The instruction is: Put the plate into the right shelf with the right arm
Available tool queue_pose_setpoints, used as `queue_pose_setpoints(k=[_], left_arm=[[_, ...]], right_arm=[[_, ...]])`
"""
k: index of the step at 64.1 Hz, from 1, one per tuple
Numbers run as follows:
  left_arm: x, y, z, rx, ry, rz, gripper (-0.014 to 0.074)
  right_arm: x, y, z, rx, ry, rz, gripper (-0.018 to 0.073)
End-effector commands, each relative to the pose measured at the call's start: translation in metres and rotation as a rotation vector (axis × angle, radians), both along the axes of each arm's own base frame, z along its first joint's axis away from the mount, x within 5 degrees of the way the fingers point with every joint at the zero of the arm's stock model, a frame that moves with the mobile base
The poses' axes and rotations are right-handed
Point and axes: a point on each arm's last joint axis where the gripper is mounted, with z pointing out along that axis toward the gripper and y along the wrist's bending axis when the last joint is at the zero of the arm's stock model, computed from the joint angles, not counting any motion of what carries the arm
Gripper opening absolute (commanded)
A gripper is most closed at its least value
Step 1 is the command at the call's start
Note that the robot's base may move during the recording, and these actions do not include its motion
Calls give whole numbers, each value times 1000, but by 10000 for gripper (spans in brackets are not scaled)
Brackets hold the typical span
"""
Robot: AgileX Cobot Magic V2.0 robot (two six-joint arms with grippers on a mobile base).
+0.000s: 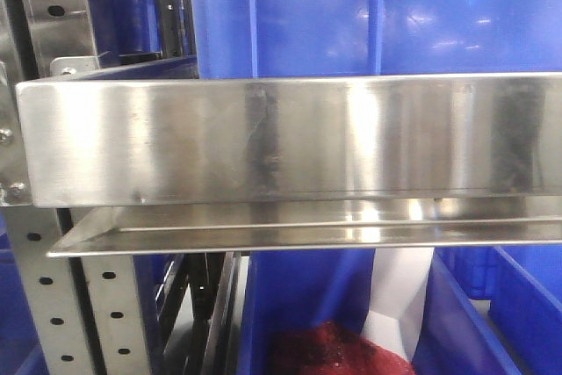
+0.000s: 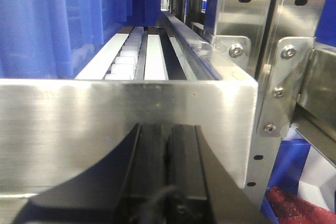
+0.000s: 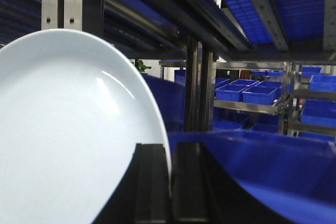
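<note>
While the black right pincer (image 3: 169,161) clamps the rim of the round, glossy white plate (image 3: 68,129), it's airborne, unshelved: grasp done, placing on the brushed stainless-steel right shelf (image 1: 290,138) yet to come. Black left pincer (image 2: 168,145): together, empty.

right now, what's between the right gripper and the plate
Nothing. In the right wrist view the plate has its rim directly inside the right gripper, whose jaws are closed on it.
</note>
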Motion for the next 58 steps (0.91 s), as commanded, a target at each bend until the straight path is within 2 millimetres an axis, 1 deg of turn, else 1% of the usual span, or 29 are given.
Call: queue_pose_setpoints(k=[1, 4, 5, 6, 11, 15, 17, 20, 22, 25, 29, 35, 40, 44, 51, 58], left_arm=[[0, 0, 5, -15, -82, -2, -47], [0, 0, 5, -15, -82, -2, -47], [0, 0, 5, -15, -82, -2, -47], [0, 0, 5, -15, -82, -2, -47], [0, 0, 5, -15, -82, -2, -47], [0, 0, 5, -15, -82, -2, -47], [0, 0, 5, -15, -82, -2, -47], [0, 0, 5, -15, -82, -2, -47], [0, 0, 5, -15, -82, -2, -47], [0, 0, 5, -15, -82, -2, -47], [0, 0, 5, -15, -82, -2, -47], [0, 0, 5, -15, -82, -2, -47], [0, 0, 5, -15, -82, -2, -47], [0, 0, 5, -15, -82, -2, -47], [0, 0, 5, -15, -82, -2, -47], [0, 0, 5, -15, -82, -2, -47]], right_arm=[[8, 0, 42, 68, -63, -40, 57], [17, 5, 58, 65, -57, -41, 57], [18, 6, 62, 69, -64, -41, 57], [23, 9, 66, 62, -53, -42, 57], [40, 18, 89, 67, -48, -46, 57], [58, 28, 101, 68, -31, -52, 57], [71, 35, 109, 68, -25, -59, 57], [81, 39, 116, 76, -31, -72, 57], [91, 45, 117, 75, -24, -83, 57], [101, 48, 121, 86, -32, -101, 57], [117, 55, 122, 98, -37, -132, 57], [140, 61, 117, 100, -30, -183, 57], [155, 63, 109, 82, -5, -217, 57], [172, 63, 99, 55, 34, -256, 57], [188, 60, 90, 32, 70, -295, 57], [197, 58, 82, 7, 109, -310, 57]])
